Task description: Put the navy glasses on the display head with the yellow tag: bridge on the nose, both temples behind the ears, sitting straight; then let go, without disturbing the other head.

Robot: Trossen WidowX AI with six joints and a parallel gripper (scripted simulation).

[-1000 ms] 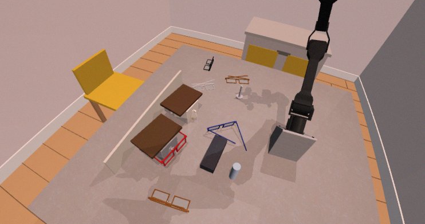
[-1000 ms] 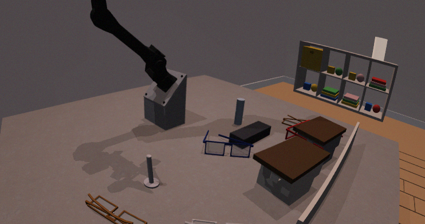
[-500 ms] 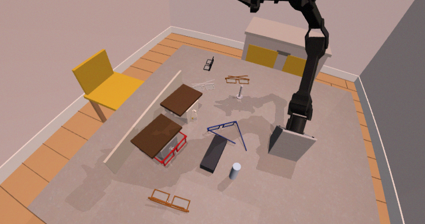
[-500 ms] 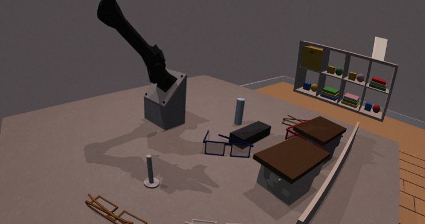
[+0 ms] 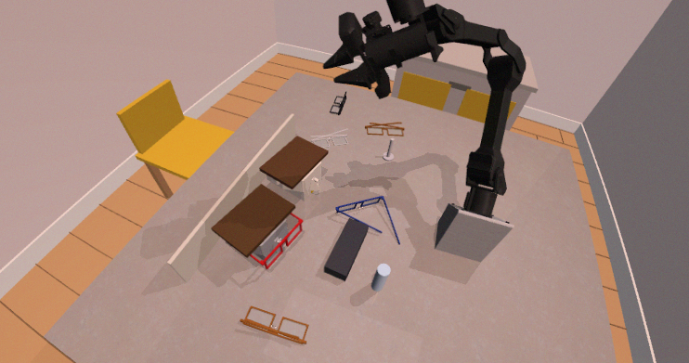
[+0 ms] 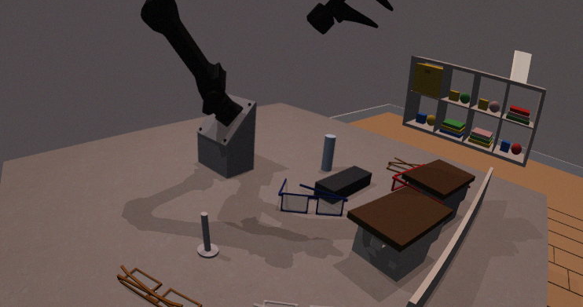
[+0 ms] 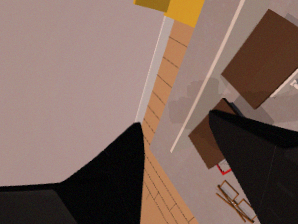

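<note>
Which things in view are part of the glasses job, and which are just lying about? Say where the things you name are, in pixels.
Job:
- navy glasses (image 5: 358, 205) (image 6: 312, 197)
- bare head (image 5: 293, 160) (image 6: 399, 217) (image 7: 262, 55), apparently yellow-tagged
- other head (image 5: 253, 218) (image 6: 438, 176) (image 7: 202, 142): don't disturb

Lying about:
- black glasses (image 5: 343, 104)
- white glasses (image 5: 330, 140) (image 6: 280, 302)
- two brown pairs
- dark block (image 5: 346, 248) (image 6: 342, 182)
- cylinder (image 5: 381, 278) (image 6: 328, 153)
- post (image 5: 390, 148) (image 6: 206, 231)

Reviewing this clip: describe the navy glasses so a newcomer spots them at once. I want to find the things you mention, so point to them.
On the grey table, find the black oblong block (image 5: 346, 249) (image 6: 343, 183). The navy-framed glasses (image 5: 358, 205) (image 6: 312, 197) are right by its end nearer the small round-based metal post (image 5: 390, 149) (image 6: 206, 233). Unlike the red-framed pair (image 5: 287, 244) (image 6: 394, 184), they are on no display head.
</note>
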